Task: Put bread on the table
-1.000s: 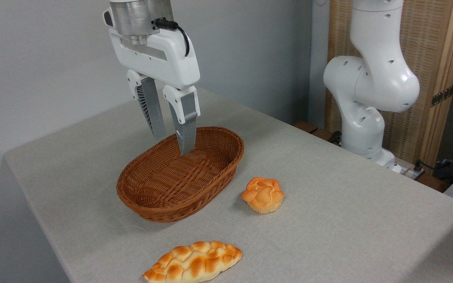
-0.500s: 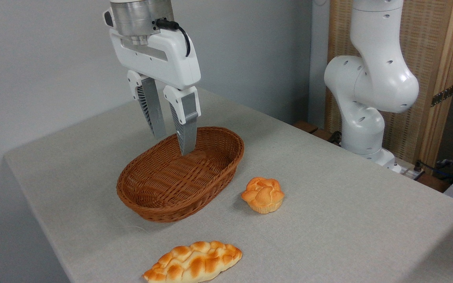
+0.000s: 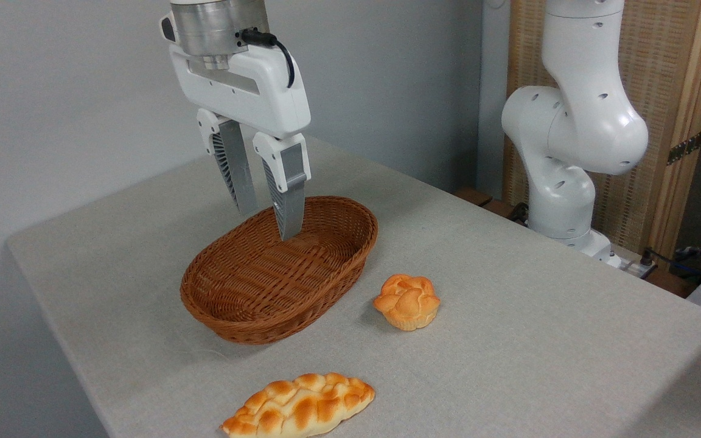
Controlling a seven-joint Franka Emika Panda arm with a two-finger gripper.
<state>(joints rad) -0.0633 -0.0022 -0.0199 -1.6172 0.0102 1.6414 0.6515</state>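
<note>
Already the small round golden-orange bun with a knotted top and paler base (image 3: 407, 301) sits on the large table covered in plain light grey cloth (image 3: 509, 340), just beside the right end of the brown oval wicker basket (image 3: 229, 316) and not touching it. It stands upright on its base, with nothing leaning against it.

From the one fixed view, the white two-finger gripper with grey ribbed fingers (image 3: 268, 222) hangs above the far end of the basket, fingertips well above the rim and pointing down. Its jaws stand fully spread with a clear gap between them, and nothing is held. The basket looks empty inside, as far as this angle shows. A long flat braided loaf with browned ridges (image 3: 299, 406) lies on the cloth near the front edge, well apart from the bun and the basket. The white jointed arm (image 3: 572, 134) rises at the right, behind the table.

Judging by how things lie, the placing step appears not yet begun: the bun is out on the cloth and not yet grasped. The next move would call for moving the gripper over to the bun to grasp it.
</note>
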